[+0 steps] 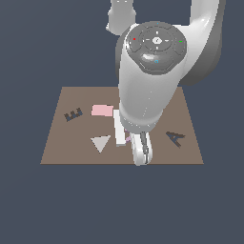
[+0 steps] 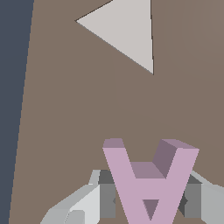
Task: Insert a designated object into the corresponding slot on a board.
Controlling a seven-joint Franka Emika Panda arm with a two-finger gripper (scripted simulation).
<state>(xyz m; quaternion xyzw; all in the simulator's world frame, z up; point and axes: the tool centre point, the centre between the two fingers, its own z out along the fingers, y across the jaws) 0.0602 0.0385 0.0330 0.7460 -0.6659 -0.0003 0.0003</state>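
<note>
1. The brown board [image 1: 57, 143] carries every shape and bears no brand or label.
2. A beige triangle [image 2: 127, 33] and a pink rectangle [image 1: 102, 110] lie on it.
3. Only two letter recesses read: an E-shaped recess [image 1: 73, 114] and the A-shaped slot [image 1: 176, 138], well apart.
4. The gripper [image 2: 148, 199] clamps the lilac A piece [image 2: 148, 175] between its pads, beside the triangle.

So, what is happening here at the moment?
A white robot arm is working over a brown board. Its pincer is closed on a lilac letter A, one finger on each side of the piece. The A-shaped slot lies empty toward the exterior view's right, so the piece is not yet placed. A pale triangle, a pink rectangle and an E-shaped recess are also on the board.
</note>
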